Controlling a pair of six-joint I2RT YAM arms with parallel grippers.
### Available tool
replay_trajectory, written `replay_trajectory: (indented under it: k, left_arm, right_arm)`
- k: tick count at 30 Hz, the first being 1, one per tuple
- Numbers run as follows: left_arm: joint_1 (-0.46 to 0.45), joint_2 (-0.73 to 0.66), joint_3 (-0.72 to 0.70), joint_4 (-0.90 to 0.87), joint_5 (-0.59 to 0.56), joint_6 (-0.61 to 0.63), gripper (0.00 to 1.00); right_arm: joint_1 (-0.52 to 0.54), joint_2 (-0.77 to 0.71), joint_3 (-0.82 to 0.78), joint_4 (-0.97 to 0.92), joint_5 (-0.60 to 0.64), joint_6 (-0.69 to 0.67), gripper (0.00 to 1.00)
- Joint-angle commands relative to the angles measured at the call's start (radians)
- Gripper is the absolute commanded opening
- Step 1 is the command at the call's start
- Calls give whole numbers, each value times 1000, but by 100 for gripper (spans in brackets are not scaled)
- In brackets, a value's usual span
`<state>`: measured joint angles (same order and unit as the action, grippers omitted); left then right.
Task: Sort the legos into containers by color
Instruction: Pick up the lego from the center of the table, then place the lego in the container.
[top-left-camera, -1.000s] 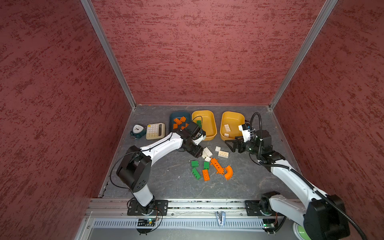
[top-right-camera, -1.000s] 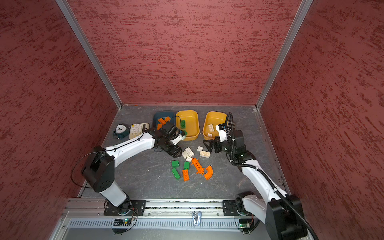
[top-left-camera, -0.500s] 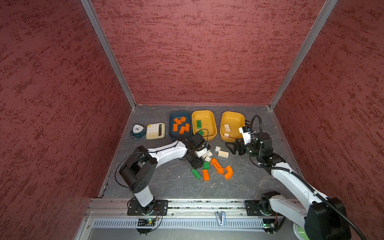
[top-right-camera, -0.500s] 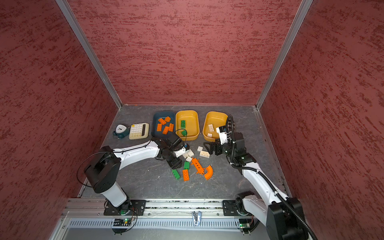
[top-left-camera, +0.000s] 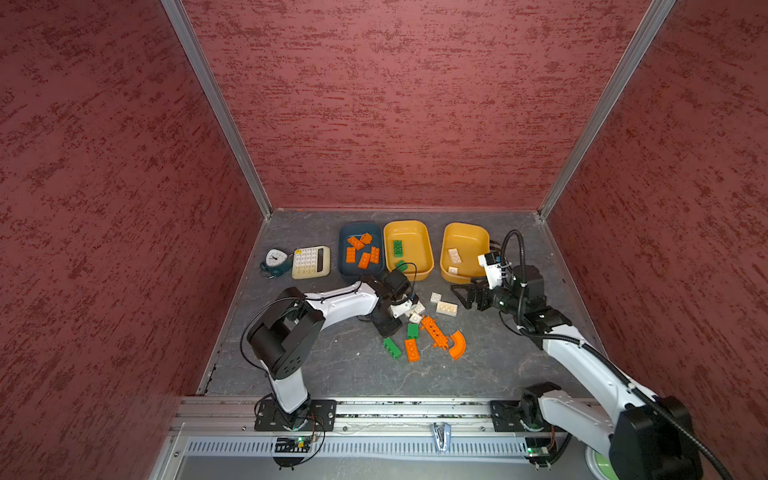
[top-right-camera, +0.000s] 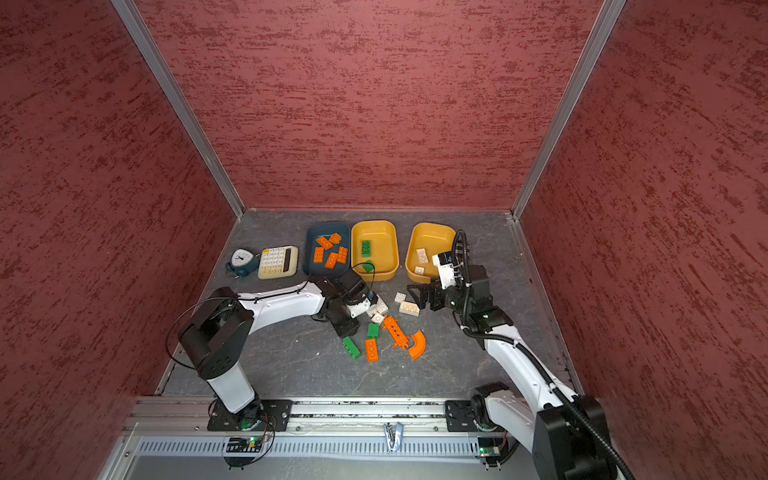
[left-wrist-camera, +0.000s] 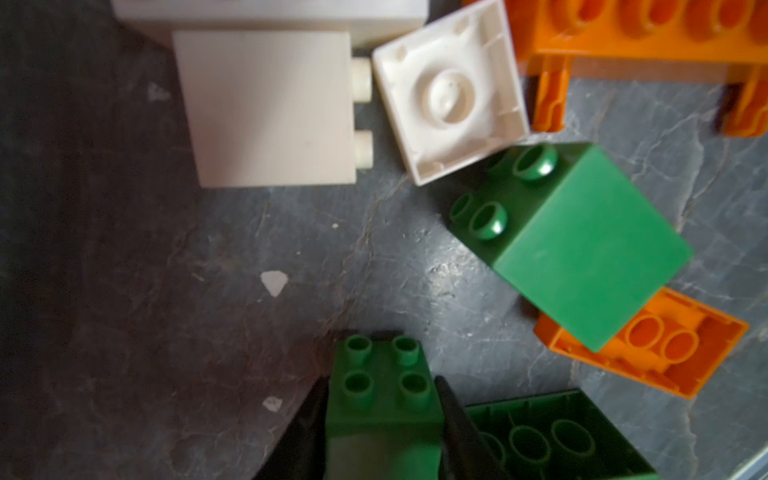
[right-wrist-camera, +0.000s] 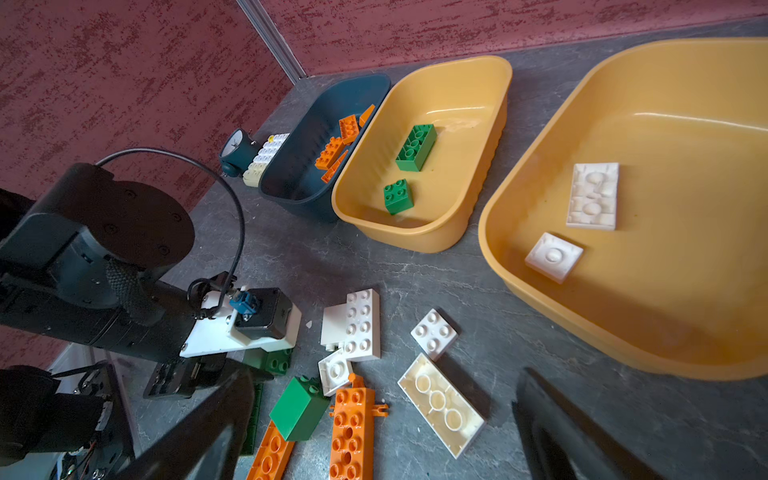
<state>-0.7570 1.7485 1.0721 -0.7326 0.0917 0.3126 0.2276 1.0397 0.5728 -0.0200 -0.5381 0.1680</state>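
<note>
Since the left gripper (left-wrist-camera: 381, 419) sits low over the loose legos (top-left-camera: 434, 330), both top views hide what it's got. Its wrist cam shows the black fingers (left-wrist-camera: 307, 424) pinched on a small green brick (left-wrist-camera: 380, 374), down by the table near the middle of the scene. Can't tell if it's touching the surface. Same cam cuts off a long green brick (left-wrist-camera: 540, 440) at the frame edge, and an orange brick (left-wrist-camera: 681, 349) is half covered by a green block (left-wrist-camera: 582, 249).

Meanwhile the right gripper (top-left-camera: 458, 297) hovers with jaws spread wide and nothing in them, just near of the right tub (top-left-camera: 465, 227) and beside two cream bricks (top-left-camera: 446, 307). In its own cam its fingers (right-wrist-camera: 561, 432) are dark blurs cut by the frame.

Far side, left to right: teal tub (top-left-camera: 341, 253) with five orange bricks (top-left-camera: 364, 260), middle tub (top-left-camera: 409, 224) with two green bricks (top-left-camera: 398, 248) (nearer one half hidden in both top views), right tub with two white plates (top-left-camera: 454, 255). Clock (top-left-camera: 274, 261) and calculator (top-left-camera: 311, 262) sit far left.
</note>
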Motion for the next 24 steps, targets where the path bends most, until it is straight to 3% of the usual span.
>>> replay_trajectory:
  k: [1, 12, 24]
  left_arm:
    - [-2, 1, 8, -25, -8, 8, 23]
    - [109, -42, 226, -96, 74, -9, 21]
    - [232, 205, 629, -34, 85, -58, 19]
  right_arm:
    - [4, -10, -4, 9, 2, -12, 99]
    - [3, 11, 23, 20, 23, -9, 99]
    - [3, 37, 55, 16, 39, -16, 99]
